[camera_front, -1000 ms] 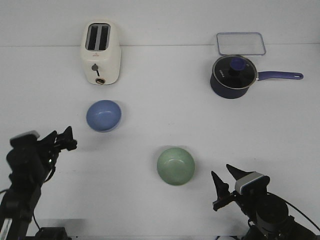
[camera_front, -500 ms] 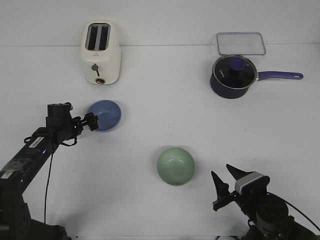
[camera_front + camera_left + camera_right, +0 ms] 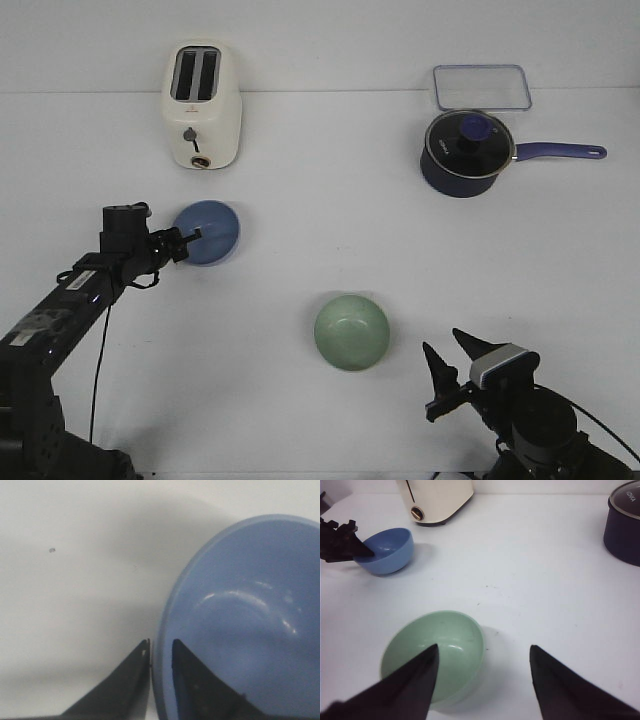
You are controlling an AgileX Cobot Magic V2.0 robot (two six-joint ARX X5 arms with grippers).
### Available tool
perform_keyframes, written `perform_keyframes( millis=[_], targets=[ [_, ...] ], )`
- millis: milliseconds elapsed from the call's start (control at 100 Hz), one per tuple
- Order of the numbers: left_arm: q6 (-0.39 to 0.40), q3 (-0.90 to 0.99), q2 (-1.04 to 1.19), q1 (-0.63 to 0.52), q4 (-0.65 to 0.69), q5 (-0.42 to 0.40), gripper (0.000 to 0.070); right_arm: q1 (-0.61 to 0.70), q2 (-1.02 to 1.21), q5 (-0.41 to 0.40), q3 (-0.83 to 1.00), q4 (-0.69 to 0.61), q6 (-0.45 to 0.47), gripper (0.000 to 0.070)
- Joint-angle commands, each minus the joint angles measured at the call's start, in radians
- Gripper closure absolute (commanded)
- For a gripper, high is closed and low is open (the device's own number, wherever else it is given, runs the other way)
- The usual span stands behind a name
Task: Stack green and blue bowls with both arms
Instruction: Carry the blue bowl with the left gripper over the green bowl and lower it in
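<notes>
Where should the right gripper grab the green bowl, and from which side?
Pinch the rim: one finger inside, one outside. The green bowl sits upright and open-topped, its smooth round wall probably too wide and slippery to span. The near-right rim faces the right gripper, which is open with nothing between them, so that side looks best. The left gripper already straddles the blue bowl the same way.

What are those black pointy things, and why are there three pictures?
They are a robot's two arms, each ending in a pincer. One camera looks over the white table; the other two sit on the wrists. The left gripper pinches the rim of the blue bowl, one finger inside, one outside. The right gripper is open, waiting near the green bowl. Farther back stand a toaster, a dark blue saucepan and a clear tray.
</notes>
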Motion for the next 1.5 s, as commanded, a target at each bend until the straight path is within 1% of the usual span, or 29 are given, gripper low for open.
perform_keyframes(
  millis=[0, 150, 300, 410, 510, 570, 720, 790, 860, 940, 1050, 1220, 1310, 1360, 1390, 1440, 1480, 1490],
  targets=[
    [0.023, 0.025, 0.023, 0.0, 0.002, -0.003, 0.0689, 0.01, 0.006, 0.004, 0.005, 0.012, -0.012, 0.0326],
    [0.023, 0.028, -0.021, -0.001, -0.015, 0.04, 0.0689, 0.01, 0.006, 0.004, 0.005, 0.012, -0.012, 0.0326],
    [0.031, 0.028, -0.182, -0.038, -0.046, 0.115, 0.0689, 0.01, 0.006, 0.004, 0.005, 0.012, -0.013, 0.0326],
    [0.03, 0.028, -0.315, -0.124, -0.084, 0.13, 0.0689, 0.01, 0.006, 0.013, 0.005, 0.013, -0.012, 0.0326],
    [0.016, 0.026, -0.384, -0.259, -0.119, 0.129, 0.0689, 0.01, 0.006, 0.03, 0.005, 0.013, -0.012, 0.0326],
    [0.01, 0.026, -0.391, -0.362, -0.132, 0.113, 0.0689, 0.01, 0.006, 0.03, 0.005, 0.013, -0.012, 0.0326],
    [-0.032, 0.024, -0.344, -0.599, -0.122, 0.013, 0.069, 0.01, 0.006, 0.029, 0.005, 0.013, -0.012, 0.0326],
    [-0.038, 0.024, -0.304, -0.679, -0.114, -0.013, 0.069, 0.01, 0.006, 0.029, 0.005, 0.013, -0.012, 0.0326],
    [-0.042, 0.024, -0.259, -0.734, -0.11, -0.033, 0.069, 0.01, 0.006, 0.029, 0.005, 0.013, -0.012, 0.0326],
    [-0.054, 0.024, -0.207, -0.781, -0.095, -0.034, 0.069, 0.01, 0.006, 0.029, 0.005, 0.013, -0.012, 0.0326],
    [-0.054, 0.024, -0.157, -0.813, -0.065, -0.041, 0.0689, 0.01, 0.005, 0.029, 0.005, 0.013, -0.012, 0.0326],
    [-0.053, 0.024, -0.115, -0.818, -0.047, -0.109, 0.0689, 0.01, 0.005, 0.029, 0.005, 0.013, -0.012, 0.0326],
    [-0.051, 0.024, -0.11, -0.812, -0.04, -0.112, 0.0688, 0.01, 0.005, 0.029, 0.005, 0.013, -0.012, 0.0326],
    [-0.049, 0.024, -0.11, -0.811, -0.035, -0.112, 0.0675, 0.01, 0.005, 0.029, 0.005, 0.013, -0.012, 0.0326],
    [-0.049, 0.024, -0.11, -0.811, -0.029, -0.111, 0.0646, 0.01, 0.005, 0.029, 0.005, 0.013, -0.012, 0.0325],
    [-0.05, 0.024, -0.11, -0.811, -0.02, -0.11, 0.0538, 0.01, 0.005, 0.029, 0.005, 0.013, -0.012, 0.0325],
    [-0.052, 0.024, -0.11, -0.811, -0.017, -0.109, 0.0429, 0.01, 0.005, 0.029, 0.005, 0.013, -0.012, 0.0325],
    [-0.053, 0.024, -0.11, -0.811, -0.016, -0.109, 0.0389, 0.01, 0.005, 0.029, 0.005, 0.013, -0.012, 0.0325]
  ],
)
